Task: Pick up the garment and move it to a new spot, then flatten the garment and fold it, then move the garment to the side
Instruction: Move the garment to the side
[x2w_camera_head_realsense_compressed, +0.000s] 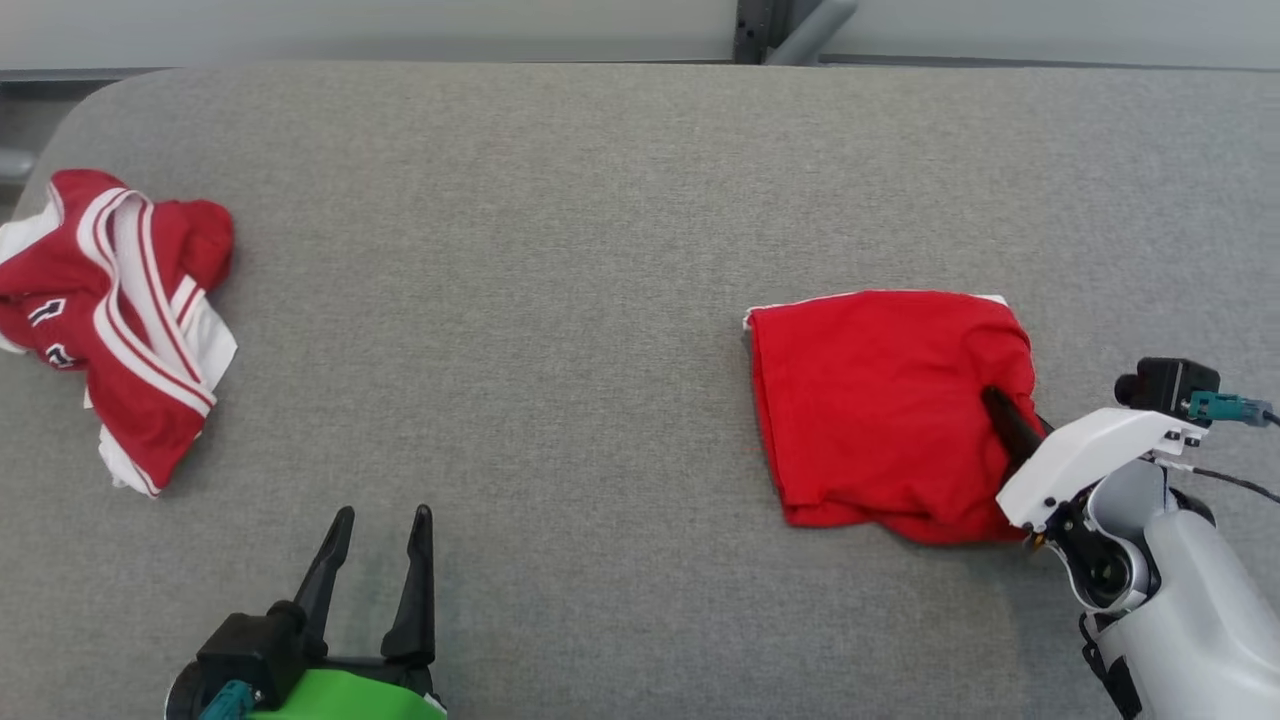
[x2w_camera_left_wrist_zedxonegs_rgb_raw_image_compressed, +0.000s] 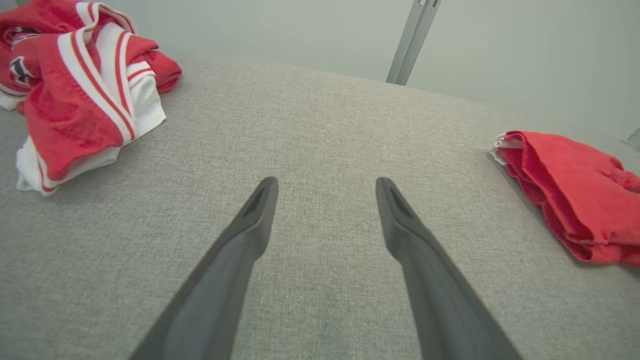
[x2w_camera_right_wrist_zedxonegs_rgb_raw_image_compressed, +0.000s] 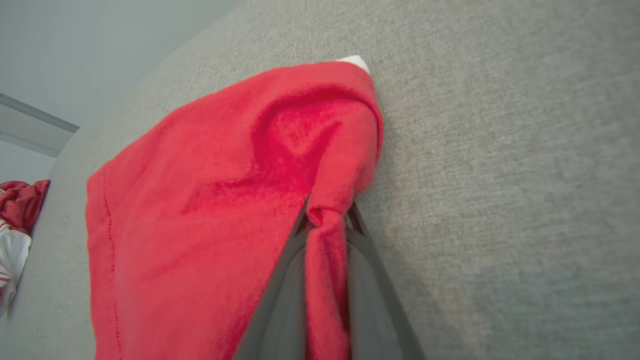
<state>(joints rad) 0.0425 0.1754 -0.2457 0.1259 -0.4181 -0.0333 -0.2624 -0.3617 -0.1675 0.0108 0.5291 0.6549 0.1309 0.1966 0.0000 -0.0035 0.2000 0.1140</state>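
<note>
- Grip: the right gripper (x2w_camera_head_realsense_compressed: 1000, 410) is closed to a narrow gap, with a bunched fold of the red garment (x2w_camera_head_realsense_compressed: 880, 400) pinched between its two dark fingers.
- Right wrist view: the right gripper (x2w_camera_right_wrist_zedxonegs_rgb_raw_image_compressed: 327, 212) has both fingertips at the near edge of the cloth. A ridge of red fabric runs back between the fingers toward the wrist.
- Garment position: the red garment (x2w_camera_right_wrist_zedxonegs_rgb_raw_image_compressed: 200, 200) lies folded on the grey padded surface (x2w_camera_head_realsense_compressed: 560, 250). It spreads ahead of the right gripper's fingertips and to their left. Bare surface lies to their right.
- Garment detail: a white corner (x2w_camera_right_wrist_zedxonegs_rgb_raw_image_compressed: 355, 61) shows at the far edge of the fold, straight ahead of the closed fingertips.
- Left gripper (x2w_camera_head_realsense_compressed: 384, 512): fingers spread wide apart, nothing between them. The tips are held just clear of the surface.
- Left wrist view: ahead of the left gripper (x2w_camera_left_wrist_zedxonegs_rgb_raw_image_compressed: 326, 181) is bare surface. The red garment (x2w_camera_left_wrist_zedxonegs_rgb_raw_image_compressed: 575, 200) lies well apart to its right.
- Second item: a crumpled red-and-white jersey (x2w_camera_head_realsense_compressed: 110, 310) lies ahead of the left gripper and to its left, well apart from both grippers. It also appears in the left wrist view (x2w_camera_left_wrist_zedxonegs_rgb_raw_image_compressed: 75, 85).
</note>
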